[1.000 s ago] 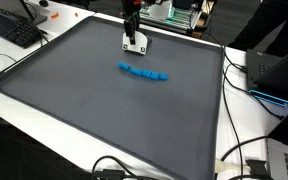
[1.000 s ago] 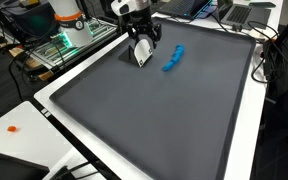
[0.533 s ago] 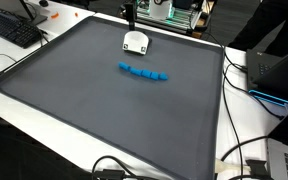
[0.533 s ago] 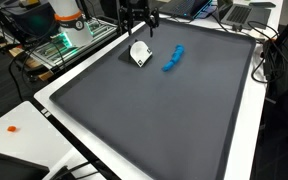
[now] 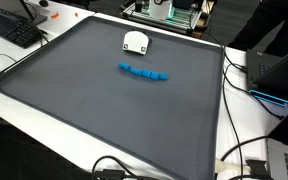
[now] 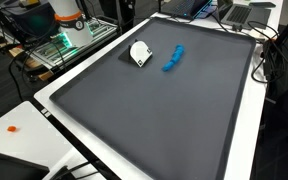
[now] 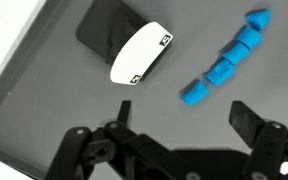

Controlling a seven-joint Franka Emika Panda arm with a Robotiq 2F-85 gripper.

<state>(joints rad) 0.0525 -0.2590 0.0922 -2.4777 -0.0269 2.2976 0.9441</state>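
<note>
My pincer (image 7: 156,125) hangs high in the wrist view, pointing down. The jaws are spread wide apart and grip nothing. Both dark fingers (image 7: 256,132) show along the bottom edge, one at each side, linkages folded outward, touching nothing.

Tool (image 7: 160,122) base cut by wrist view's bottom edge, keyboard (image 5: 14,29) cropped in an exterior view

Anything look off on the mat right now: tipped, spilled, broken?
Nothing stands out. The white object lies on the grey mat, with the blue row of blocks beside it but apart, a little bent rather than straight. No spill or damage shows. The gripper hangs open above them, holding nothing.
</note>
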